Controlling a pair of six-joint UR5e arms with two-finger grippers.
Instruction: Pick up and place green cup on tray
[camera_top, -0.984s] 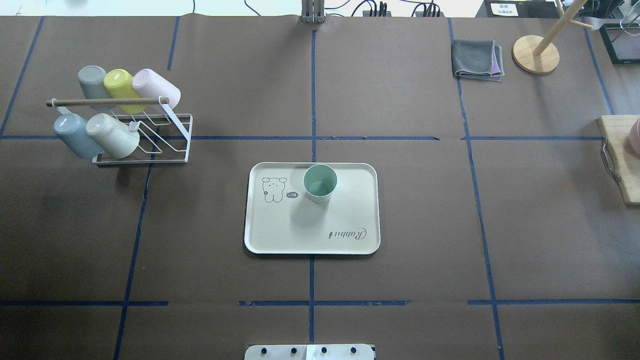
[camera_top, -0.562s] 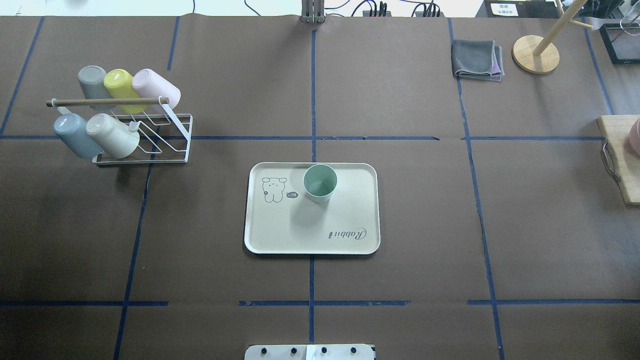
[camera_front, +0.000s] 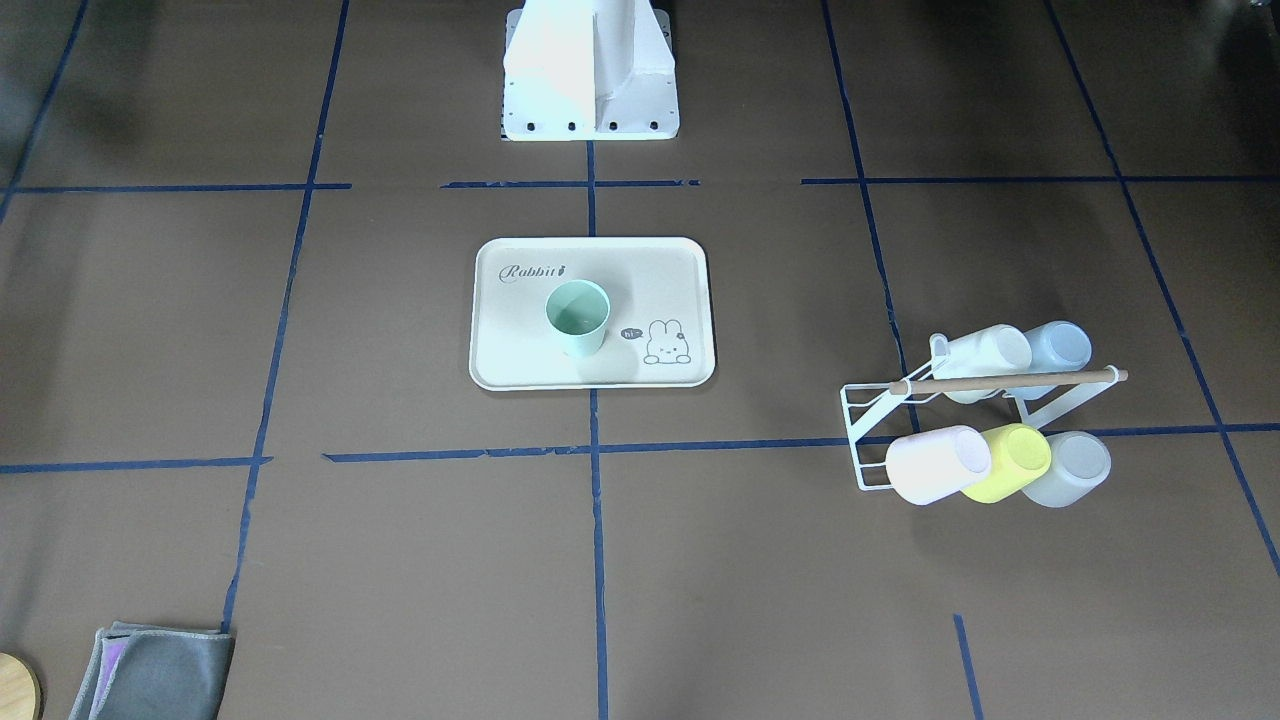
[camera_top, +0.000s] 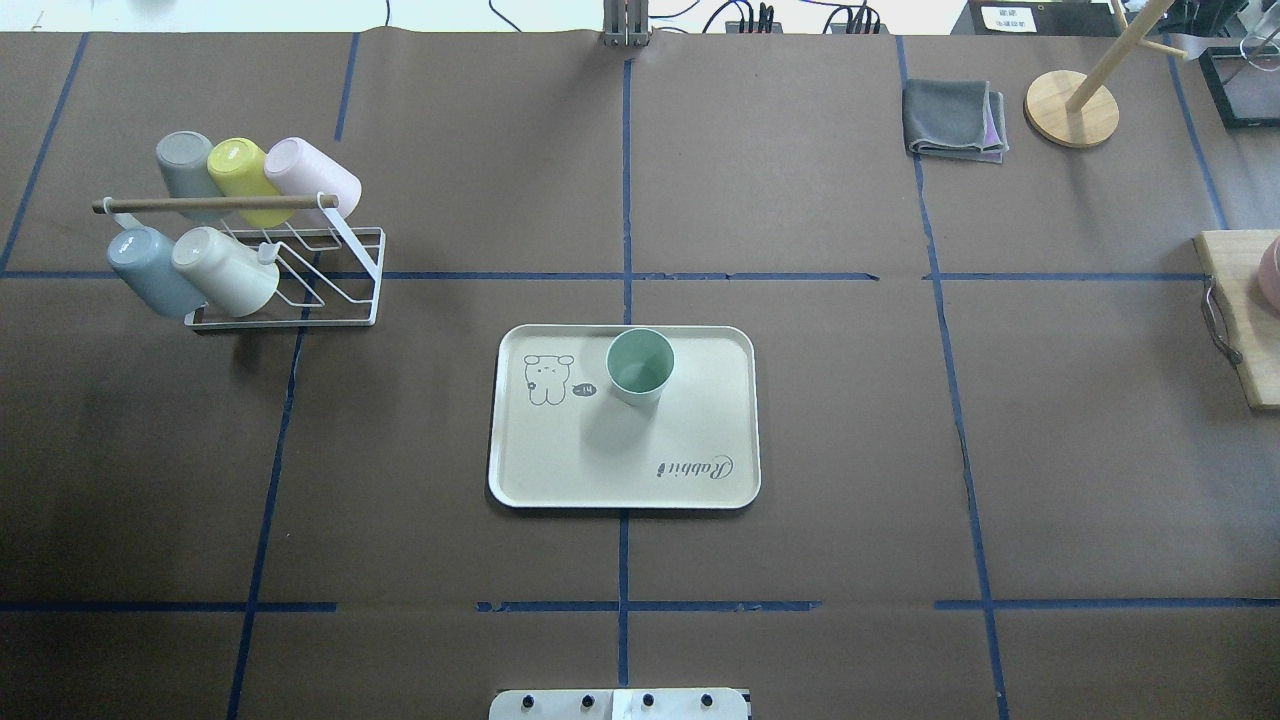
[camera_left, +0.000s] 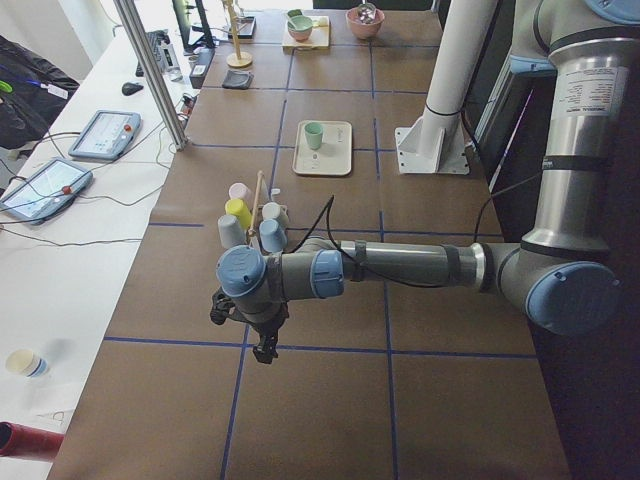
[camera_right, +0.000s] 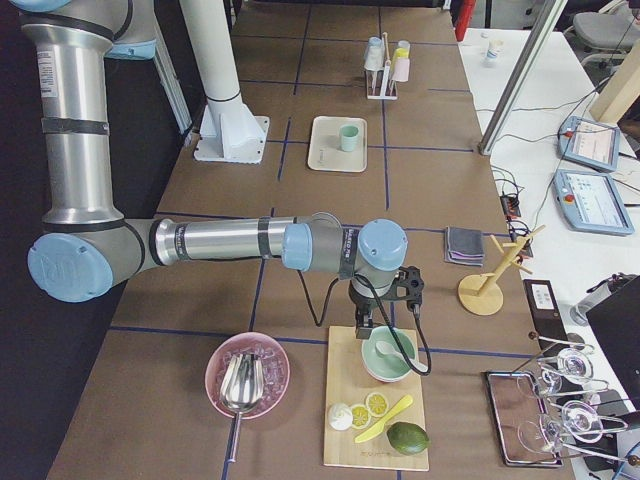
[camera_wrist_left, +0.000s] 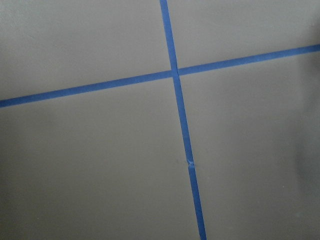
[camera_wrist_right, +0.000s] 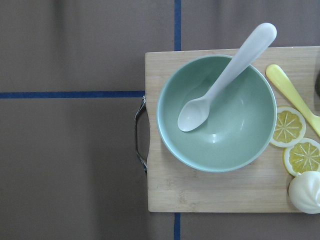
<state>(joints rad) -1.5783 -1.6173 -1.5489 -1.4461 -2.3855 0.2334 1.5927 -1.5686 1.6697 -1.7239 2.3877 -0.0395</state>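
The green cup (camera_top: 640, 366) stands upright, mouth up, on the cream tray (camera_top: 600, 460) at the table's middle, next to the bunny drawing. Both also show in the front-facing view, cup (camera_front: 577, 316) and tray (camera_front: 520, 352). Neither gripper is near them. My left gripper (camera_left: 263, 345) shows only in the exterior left view, low over bare table far to the left; it is open. My right gripper (camera_right: 385, 312) shows only in the exterior right view, above a green bowl (camera_wrist_right: 216, 112); it is open too.
A white wire rack (camera_top: 300, 270) with several pastel cups stands at the back left. A grey cloth (camera_top: 953, 120) and a wooden stand (camera_top: 1072, 108) are at the back right. A wooden cutting board (camera_top: 1240, 320) lies at the right edge, with a pink bowl (camera_right: 247, 373) beside it.
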